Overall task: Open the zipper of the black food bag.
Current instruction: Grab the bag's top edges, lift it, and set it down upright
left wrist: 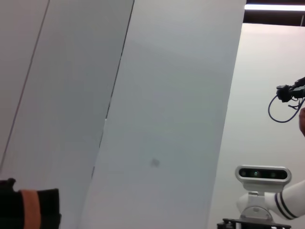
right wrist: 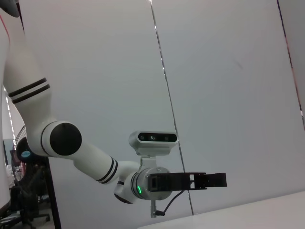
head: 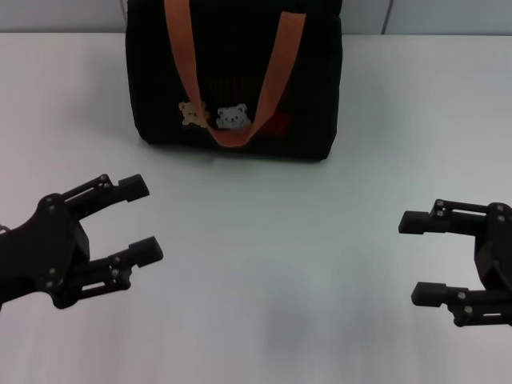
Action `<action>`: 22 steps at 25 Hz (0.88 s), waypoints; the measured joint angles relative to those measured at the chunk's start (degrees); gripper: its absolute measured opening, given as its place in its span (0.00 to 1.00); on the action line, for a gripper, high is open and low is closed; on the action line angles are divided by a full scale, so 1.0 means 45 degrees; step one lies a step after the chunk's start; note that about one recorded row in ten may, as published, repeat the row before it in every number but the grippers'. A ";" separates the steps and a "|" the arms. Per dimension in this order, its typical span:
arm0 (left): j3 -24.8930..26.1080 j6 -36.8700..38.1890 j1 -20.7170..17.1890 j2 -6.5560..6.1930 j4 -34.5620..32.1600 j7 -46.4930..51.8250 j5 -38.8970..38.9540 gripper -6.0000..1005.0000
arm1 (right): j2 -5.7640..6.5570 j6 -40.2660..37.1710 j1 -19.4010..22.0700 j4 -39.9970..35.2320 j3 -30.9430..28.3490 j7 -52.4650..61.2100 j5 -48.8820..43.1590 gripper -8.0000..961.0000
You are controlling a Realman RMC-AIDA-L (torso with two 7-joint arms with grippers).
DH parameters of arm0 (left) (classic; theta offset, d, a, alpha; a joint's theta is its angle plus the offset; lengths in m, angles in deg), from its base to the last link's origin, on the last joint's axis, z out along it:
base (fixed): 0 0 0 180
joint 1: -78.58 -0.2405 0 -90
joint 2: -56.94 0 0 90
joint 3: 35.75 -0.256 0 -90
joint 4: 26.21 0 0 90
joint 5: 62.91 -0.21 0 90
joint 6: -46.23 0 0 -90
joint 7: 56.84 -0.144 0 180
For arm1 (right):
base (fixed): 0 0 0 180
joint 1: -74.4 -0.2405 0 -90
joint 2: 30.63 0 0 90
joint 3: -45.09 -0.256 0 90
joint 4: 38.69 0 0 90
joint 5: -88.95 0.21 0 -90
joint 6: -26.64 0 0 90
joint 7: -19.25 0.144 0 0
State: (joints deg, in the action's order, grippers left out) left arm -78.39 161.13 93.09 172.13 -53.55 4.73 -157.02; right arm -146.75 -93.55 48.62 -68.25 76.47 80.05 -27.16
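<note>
The black food bag (head: pixel 232 80) stands on the white table at the far centre. One orange-brown handle hangs down its front, over bear patches (head: pixel 216 116) and a red mark. Its top edge runs out of the head view, so the zipper is out of view. My left gripper (head: pixel 144 218) hovers open at the near left, well short of the bag, with nothing between its fingers. At the near right my right gripper (head: pixel 414 258) is open and empty too. A corner of the bag (left wrist: pixel 28 210) shows in the left wrist view.
The white table (head: pixel 264 264) spreads between both grippers and the bag. Pale wall panels fill both wrist views. The right wrist view shows my left arm (right wrist: pixel 86 152) from the side. The left wrist view shows my right arm's wrist camera (left wrist: pixel 262 174).
</note>
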 joint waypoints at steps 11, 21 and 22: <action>0.3194 -0.2839 0.0580 0.0661 0.0168 -0.0181 0.0060 0.81 | -0.0069 0.0702 -0.0048 -0.0009 -0.0051 -0.0010 0.0006 0.75; 0.4116 -0.8877 0.2887 0.0761 0.1773 -0.1154 0.0356 0.74 | -0.0294 0.0732 0.0766 0.0085 -0.0168 -0.0105 0.0126 0.75; 0.4116 -0.8877 0.2887 0.0761 0.1773 -0.1154 0.0356 0.74 | -0.0330 0.0734 0.0810 0.0109 -0.0181 -0.0170 0.0132 0.75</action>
State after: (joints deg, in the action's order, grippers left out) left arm -59.87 121.18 106.08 175.56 -45.57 -0.46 -155.42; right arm -148.24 -90.25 52.26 -67.76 75.66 79.29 -26.57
